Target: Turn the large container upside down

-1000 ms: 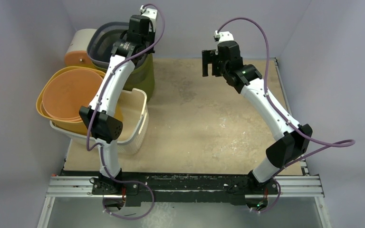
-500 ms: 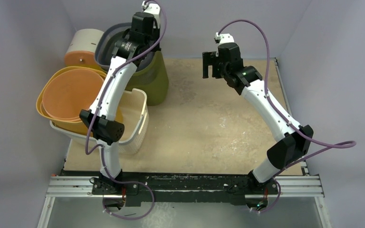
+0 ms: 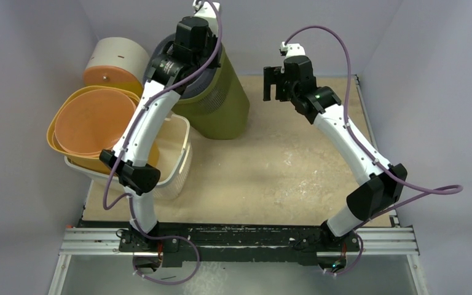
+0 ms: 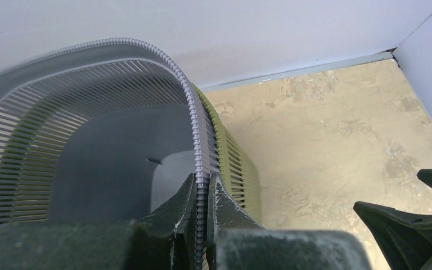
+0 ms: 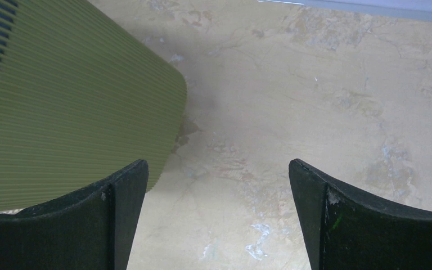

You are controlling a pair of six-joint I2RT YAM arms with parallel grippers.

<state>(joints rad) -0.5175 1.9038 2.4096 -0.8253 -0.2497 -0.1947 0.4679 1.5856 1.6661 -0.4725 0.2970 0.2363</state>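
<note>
The large container (image 3: pixel 218 101) is a tall olive-green slatted bin with a grey liner (image 4: pixel 107 163) nested inside it. It is tilted, its base toward the table's middle and its mouth at the back left. My left gripper (image 3: pixel 187 58) is shut on the bin's rim (image 4: pixel 194 118), one finger inside and one outside. The rim shows pinched between the fingertips (image 4: pixel 203 188) in the left wrist view. My right gripper (image 3: pixel 275 84) is open and empty, hovering to the right of the bin. The bin's green side (image 5: pixel 73 112) fills the left of the right wrist view.
An orange bowl (image 3: pixel 89 123) sits in a yellow tub inside a white laundry basket (image 3: pixel 172 166) at the left edge. A cream and orange canister (image 3: pixel 110 61) lies behind them. The back wall is just behind the bin's mouth.
My left gripper has lifted and swung right with the rim, tilting the bin and pulling it to the right. The right gripper has barely moved.
</note>
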